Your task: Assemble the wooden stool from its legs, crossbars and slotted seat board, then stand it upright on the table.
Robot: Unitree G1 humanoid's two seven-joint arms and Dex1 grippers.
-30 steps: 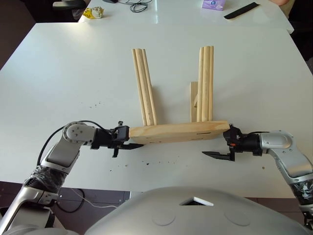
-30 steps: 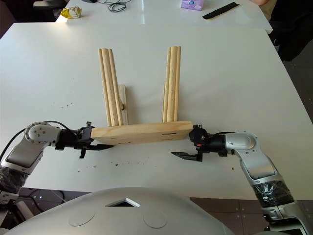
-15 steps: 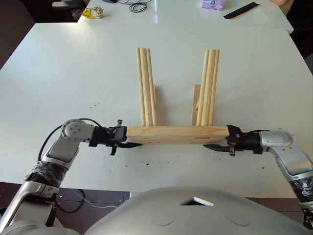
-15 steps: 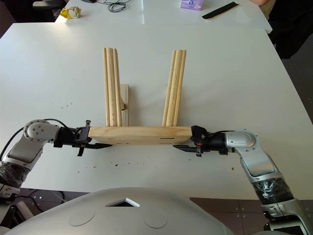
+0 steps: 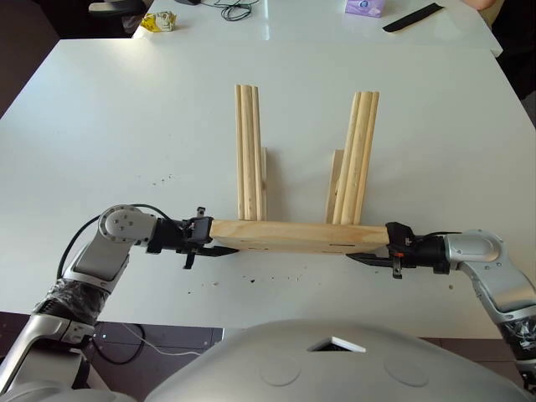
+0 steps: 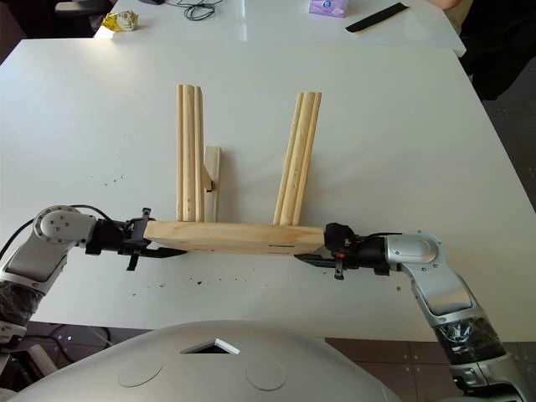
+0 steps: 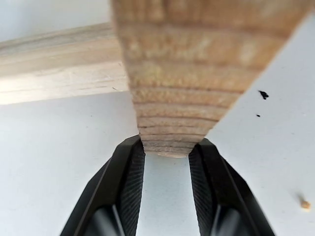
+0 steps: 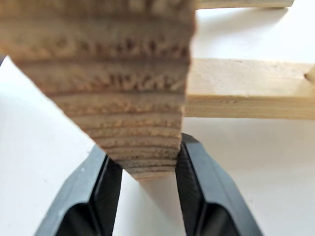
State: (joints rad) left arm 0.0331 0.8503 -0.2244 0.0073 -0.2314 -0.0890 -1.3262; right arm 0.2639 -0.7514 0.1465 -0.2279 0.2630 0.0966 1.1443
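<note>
A purple box lies near a black strip.

Wide gap between stool legs

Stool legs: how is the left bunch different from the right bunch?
The left bunch runs straight out from the seat board; the right bunch leans, far tips toward the robot's right. The left bunch joins the board near the left end effector, the right bunch near the right end effector. Both look like three pale wooden rods side by side.
</note>
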